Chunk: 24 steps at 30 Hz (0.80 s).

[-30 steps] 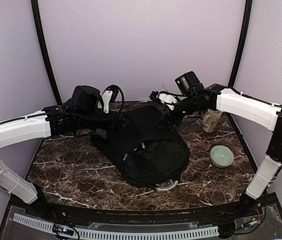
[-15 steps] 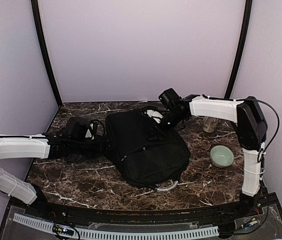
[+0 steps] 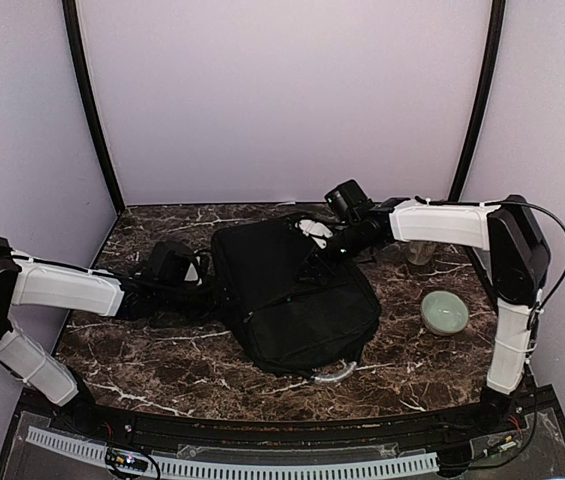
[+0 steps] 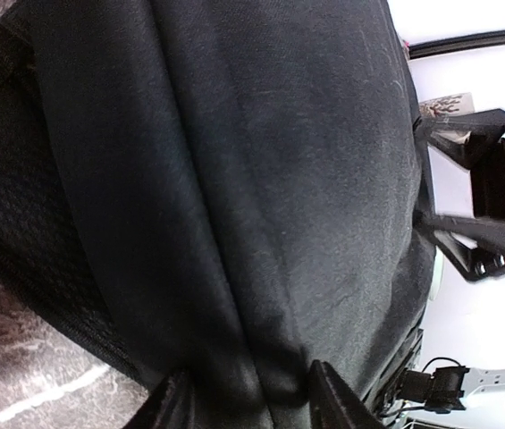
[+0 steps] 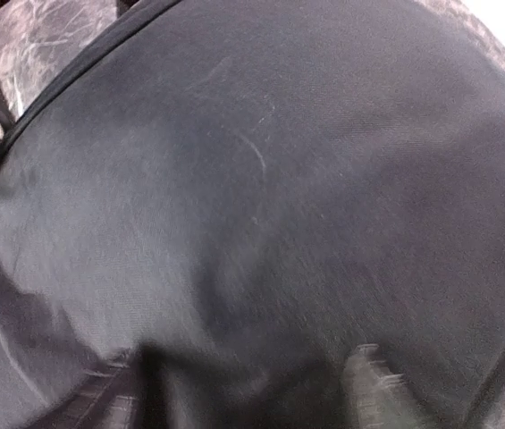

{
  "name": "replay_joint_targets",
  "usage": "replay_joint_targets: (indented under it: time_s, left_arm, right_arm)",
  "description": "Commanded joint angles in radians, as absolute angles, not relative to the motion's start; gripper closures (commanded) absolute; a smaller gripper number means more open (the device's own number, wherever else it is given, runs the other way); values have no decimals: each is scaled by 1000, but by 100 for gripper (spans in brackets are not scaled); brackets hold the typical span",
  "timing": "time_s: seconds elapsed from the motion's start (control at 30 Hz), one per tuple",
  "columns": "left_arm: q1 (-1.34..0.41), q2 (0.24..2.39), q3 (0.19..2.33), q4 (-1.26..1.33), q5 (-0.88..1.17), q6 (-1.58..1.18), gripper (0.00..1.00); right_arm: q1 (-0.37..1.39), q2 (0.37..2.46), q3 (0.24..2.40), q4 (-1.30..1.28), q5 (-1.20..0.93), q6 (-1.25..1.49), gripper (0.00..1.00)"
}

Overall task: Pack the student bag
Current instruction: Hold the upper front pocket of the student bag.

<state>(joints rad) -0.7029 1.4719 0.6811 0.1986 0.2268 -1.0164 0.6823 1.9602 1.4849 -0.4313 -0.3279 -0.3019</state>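
I see the student bag (image 3: 292,295) lying flat in the middle of the worktop (image 3: 152,350), a dark brown marble-look slab with white veins. Its grey loop handle (image 3: 332,375) points toward the near edge. Plain lilac walls (image 3: 282,100) close the cell on three sides, with a black post (image 3: 87,100) at each far corner. A white slotted cable duct (image 3: 232,468) runs along the near edge.

A pale green bowl (image 3: 445,312) sits on the marble to the right of the bag, apart from it. A beige cup (image 3: 422,250) stands farther back, partly hidden behind the right arm (image 3: 442,222).

The left arm (image 3: 67,290) reaches low to the bag's left side, and on the left wrist view the left jaws are clamped on a fold of its black fabric. The right jaws are down on the bag's far end. Their view is blurred, so I cannot tell whether they grip the cloth.
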Motion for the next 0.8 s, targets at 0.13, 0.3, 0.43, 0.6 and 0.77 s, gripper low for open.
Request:
replay_joint_targets:
  time_s: [0.13, 0.3, 0.43, 0.6, 0.77]
  left_arm:
    - [-697, 1498, 656, 310, 261, -1023, 76]
    - [-697, 1503, 658, 341, 277, -1001, 97]
    - [-697, 1482, 652, 353, 278, -983, 100]
    - [-696, 1457, 645, 382, 292, -964, 100]
    - [-697, 1451, 646, 407, 320, -957, 100]
  right_arm:
    - [686, 1830, 1519, -432, -215, -165, 0]
    - [676, 1963, 1758, -693, -511, -262, 0]
    - [765, 1934, 1710, -717, -620, -442, 15]
    - [903, 1841, 1552, -568, -436, -570, 28]
    - [952, 1889, 1558, -545, -363, -643, 35]
